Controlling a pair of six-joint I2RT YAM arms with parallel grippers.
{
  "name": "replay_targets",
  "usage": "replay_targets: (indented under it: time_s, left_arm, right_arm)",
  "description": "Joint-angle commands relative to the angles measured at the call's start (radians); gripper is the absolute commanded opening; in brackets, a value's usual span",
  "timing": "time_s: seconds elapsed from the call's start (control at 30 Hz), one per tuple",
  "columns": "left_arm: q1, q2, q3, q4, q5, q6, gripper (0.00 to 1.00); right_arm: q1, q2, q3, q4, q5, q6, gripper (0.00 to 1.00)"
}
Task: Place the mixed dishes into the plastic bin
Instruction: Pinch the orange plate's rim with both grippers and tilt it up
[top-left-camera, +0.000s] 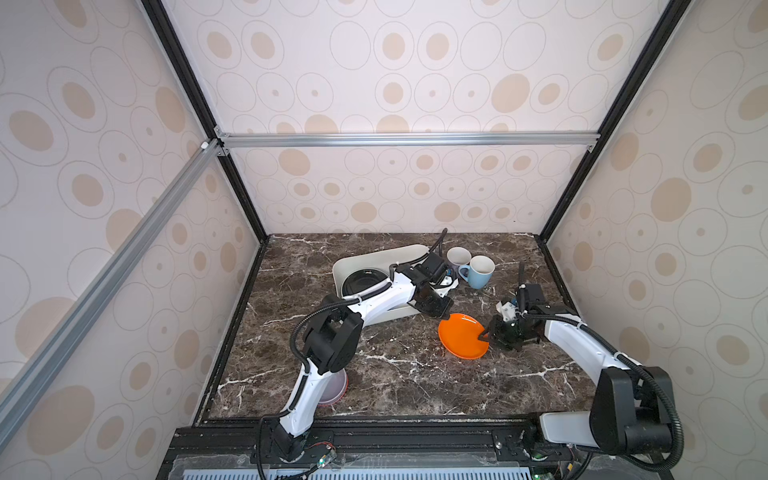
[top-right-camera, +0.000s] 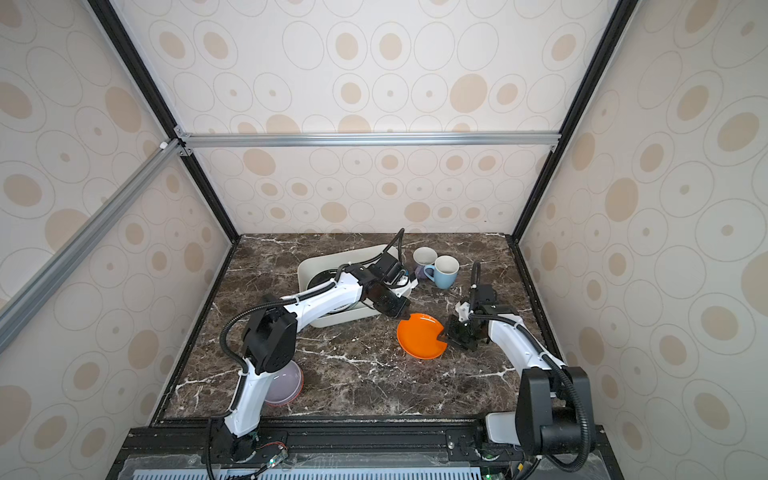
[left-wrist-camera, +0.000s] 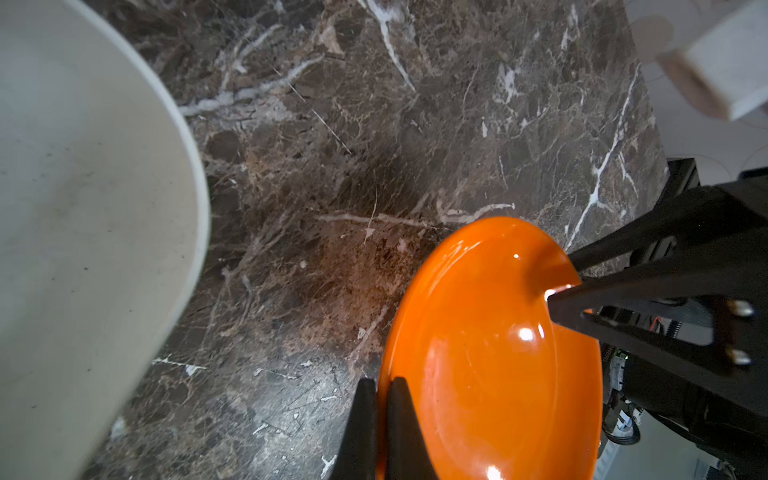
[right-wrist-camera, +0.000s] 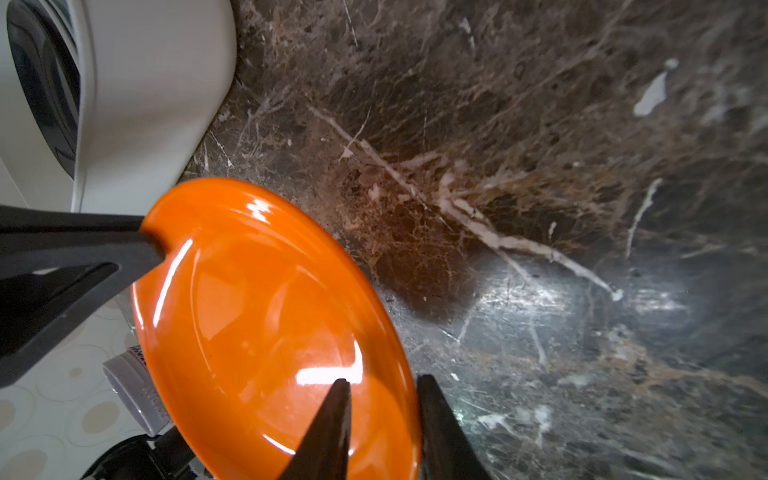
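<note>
Left gripper (left-wrist-camera: 380, 381) pinches the glossy round orange plate (top-left-camera: 461, 336) at its rim, just beside the off-white rectangular plastic bin (top-left-camera: 376, 255). Right gripper (right-wrist-camera: 381, 379) straddles the far rim, jaws parted. I'd lift it level over the wall.

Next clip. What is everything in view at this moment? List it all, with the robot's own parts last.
orange plate: one, orange, right-front of the bin, between the two grippers.
plastic bin: one, off-white, mid-table toward the back.
black plate: one seen, black, inside the bin; anything under it is hidden.
blue mug: one, blue, upright, right of the bin.
lavender mug: one, purplish outside, pale inside, just behind the blue mug.
lavender bowl: one, lavender, front left, partly hidden by the left arm.
table: one, dark brown marble.
left gripper: black, shut on the plate's rim nearest the bin.
right gripper: black, jaws apart astride the opposite rim.
</note>
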Motion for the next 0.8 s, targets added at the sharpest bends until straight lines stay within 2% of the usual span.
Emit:
replay_targets:
  time_s: [0.0,0.2,0.4,0.5,0.67,0.77]
  left_arm:
    - [-0.006,-0.014,0.0,0.011,0.011,0.008,0.0]
    - [-0.004,-0.018,0.0,0.019,0.019,0.002,0.0]
    - [0.0,-0.026,0.0,0.025,0.021,-0.004,0.0]
    - [0.004,-0.032,-0.002,0.027,0.022,-0.008,0.0]
    - [0.009,-0.041,0.005,0.03,0.022,-0.012,0.0]
    - [0.017,-0.044,0.016,0.022,0.024,-0.01,0.0]
  right_arm:
    - [0.013,-0.015,-0.015,0.016,-0.067,-0.013,0.32]
    - [0.013,-0.023,-0.022,0.019,-0.081,-0.022,0.42]
    - [0.013,-0.013,-0.017,0.021,-0.094,-0.028,0.46]
    - [0.014,-0.012,-0.015,0.021,-0.091,-0.03,0.53]
    - [0.014,0.003,-0.013,0.037,-0.112,-0.022,0.5]
    - [0.014,0.002,-0.011,0.041,-0.112,-0.019,0.53]
